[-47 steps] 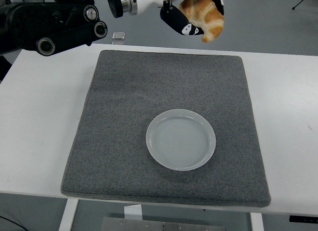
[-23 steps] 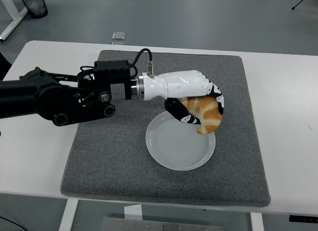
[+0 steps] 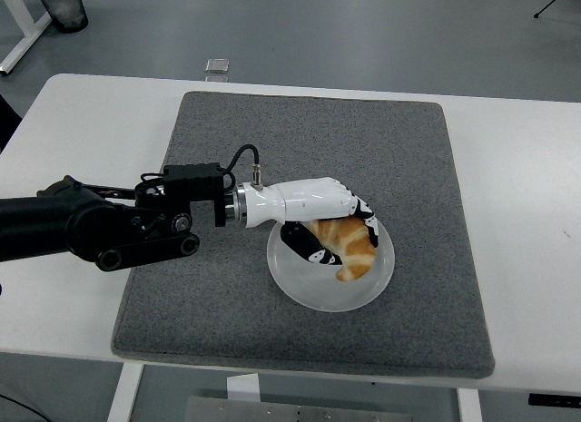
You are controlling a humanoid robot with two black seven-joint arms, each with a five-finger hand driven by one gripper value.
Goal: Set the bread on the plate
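White table (image 3: 526,213) carries a grey mat (image 3: 227,313) and a white plate (image 3: 313,295). Left hand (image 3: 322,224) grips the bread (image 3: 349,248) over the plate, perhaps touching it.

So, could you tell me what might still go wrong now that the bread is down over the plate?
1. The left hand is closed around the croissant, so opening the fingers unevenly could drag or roll it off the plate.
2. The croissant sits toward the plate's right rim, so a nudge might tip it onto the grey mat.
3. Pulling the hand back low could catch the plate and slide it.
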